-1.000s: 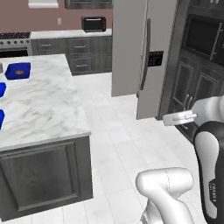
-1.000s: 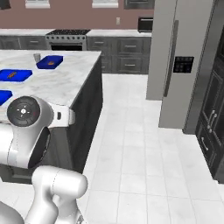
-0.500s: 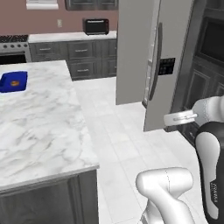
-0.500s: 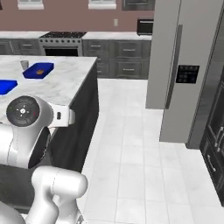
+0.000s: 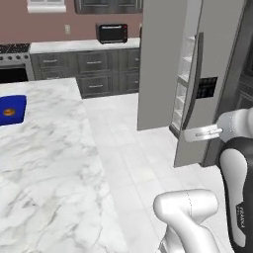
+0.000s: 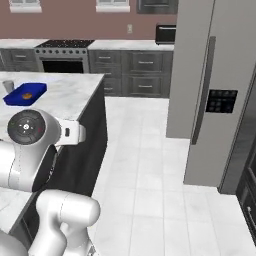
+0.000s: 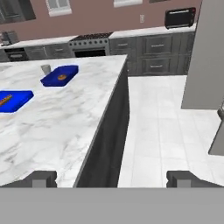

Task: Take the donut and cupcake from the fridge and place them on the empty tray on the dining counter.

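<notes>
Fridge (image 5: pixel 163 64) first: tall and grey, it stands well off to my right, past a stretch of white floor (image 6: pixel 145 165). Seen from the left base camera, one door is swung partly out, its long dark handle (image 5: pixel 193 81) facing me and white shelves showing in the gap behind it. Whether the donut and cupcake sit on those shelves, I cannot tell.

Closer, ahead and to my left, lies the dining counter (image 7: pixel 57 127), white marble with grey veins, its dark side panel dropping to the floor almost straight in front of me. Two small blue trays (image 7: pixel 60 75) rest on its far part, well apart from my pincer, each with something small and brownish on it; a little grey cup (image 7: pixel 45 68) stands just beside the farther one.

My arm (image 6: pixel 35 150) is folded up over the base, with the hand held level and looking out across the counter's near corner. My pincer (image 7: pixel 111 178) stands spread about as wide as it goes, its fingertips (image 7: pixel 41 178) far apart, with nothing between them.
</notes>
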Motion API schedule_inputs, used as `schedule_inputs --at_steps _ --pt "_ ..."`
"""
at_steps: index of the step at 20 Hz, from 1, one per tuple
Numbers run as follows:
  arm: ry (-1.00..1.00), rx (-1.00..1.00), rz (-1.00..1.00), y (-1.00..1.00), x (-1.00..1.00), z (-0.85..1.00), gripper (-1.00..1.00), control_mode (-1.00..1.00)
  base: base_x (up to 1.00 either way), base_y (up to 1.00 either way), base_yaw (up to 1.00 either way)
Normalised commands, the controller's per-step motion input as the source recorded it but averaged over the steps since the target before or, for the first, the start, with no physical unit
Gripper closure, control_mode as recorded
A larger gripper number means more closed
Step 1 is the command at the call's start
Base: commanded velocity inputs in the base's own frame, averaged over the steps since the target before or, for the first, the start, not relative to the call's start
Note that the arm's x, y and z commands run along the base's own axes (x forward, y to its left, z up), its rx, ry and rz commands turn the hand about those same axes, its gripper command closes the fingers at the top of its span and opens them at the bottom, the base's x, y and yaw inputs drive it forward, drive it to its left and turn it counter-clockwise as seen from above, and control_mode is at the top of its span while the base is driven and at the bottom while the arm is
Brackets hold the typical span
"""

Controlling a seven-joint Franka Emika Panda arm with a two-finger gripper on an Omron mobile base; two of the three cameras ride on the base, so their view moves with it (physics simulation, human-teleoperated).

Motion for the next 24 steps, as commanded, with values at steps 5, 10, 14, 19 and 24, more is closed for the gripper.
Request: schedule_inputs --at_steps 5,10,14,19,24 --pt "0.00 0.00 0.00 0.00 0.00 0.00 -1.00 1.00 1.00 -0.05 -0.01" --pt "0.00 0.00 0.00 0.00 0.00 0.00 -1.00 1.00 0.93 -0.10 -0.07" --pt "0.00 0.00 0.00 0.00 0.00 0.00 -1.00 1.00 0.85 -0.08 -0.11" --pt "0.00 0.00 0.00 0.00 0.00 0.00 -1.00 1.00 0.86 -0.05 -0.12" --pt "0.00 0.00 0.00 0.00 0.00 0.00 -1.00 1.00 0.76 0.00 -0.15"
